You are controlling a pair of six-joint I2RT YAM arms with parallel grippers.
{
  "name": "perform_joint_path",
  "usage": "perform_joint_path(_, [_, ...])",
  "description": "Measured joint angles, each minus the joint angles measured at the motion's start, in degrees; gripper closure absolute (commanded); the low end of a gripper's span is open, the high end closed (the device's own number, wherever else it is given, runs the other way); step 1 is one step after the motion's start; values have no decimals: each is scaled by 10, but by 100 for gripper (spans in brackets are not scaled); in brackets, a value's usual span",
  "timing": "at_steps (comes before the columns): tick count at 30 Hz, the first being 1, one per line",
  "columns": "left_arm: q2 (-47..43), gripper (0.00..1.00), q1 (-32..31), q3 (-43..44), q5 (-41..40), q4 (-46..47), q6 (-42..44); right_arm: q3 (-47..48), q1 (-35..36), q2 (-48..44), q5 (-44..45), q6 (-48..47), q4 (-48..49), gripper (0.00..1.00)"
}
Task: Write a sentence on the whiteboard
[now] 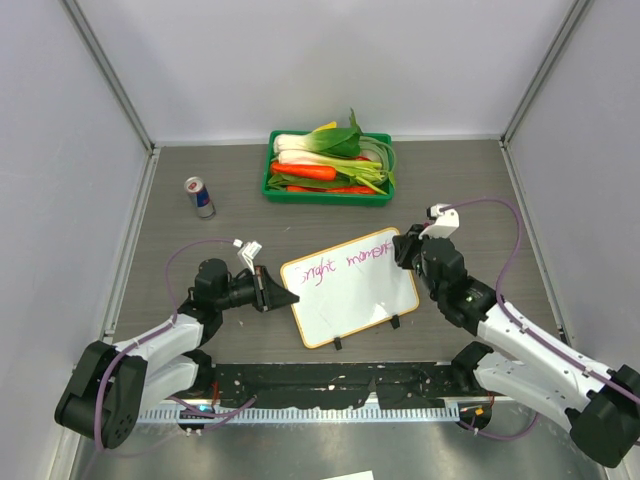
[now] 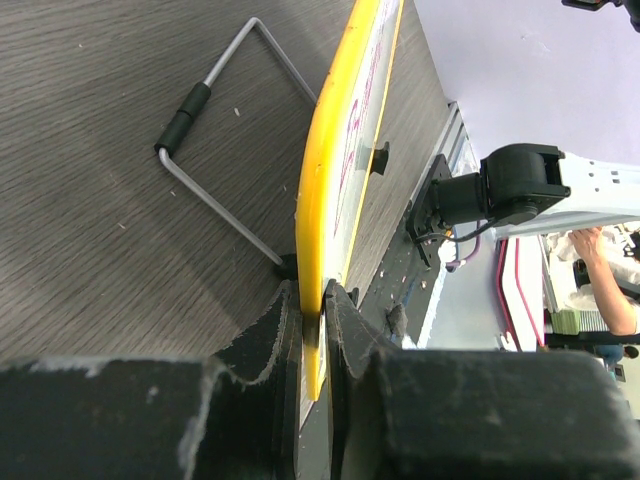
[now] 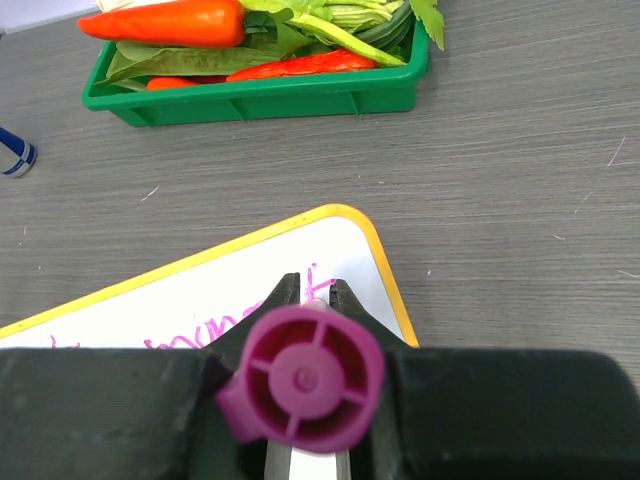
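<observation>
pinching the whiteboard (image 1: 350, 295), just this side of the green tray (image 1: 325, 198), the left gripper (image 2: 312, 300) steadies it so the right gripper (image 3: 315, 290), clamped on a purple marker (image 3: 305, 375), can write the sentence (image 1: 345, 265).

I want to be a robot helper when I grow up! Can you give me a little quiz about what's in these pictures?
1. True or false: the left gripper is clamped on the edge of the whiteboard.
2. What does the right gripper hold? A) a carrot B) a purple marker C) a drink can
3. What colour is the tray full of vegetables?

Key: 1 true. 2 B. 3 green.
</observation>
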Motion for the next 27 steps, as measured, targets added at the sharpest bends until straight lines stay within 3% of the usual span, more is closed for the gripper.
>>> perform_joint_path(27, [0, 100, 0, 0, 0, 3, 0, 1, 0, -3, 19, 4, -21, 99])
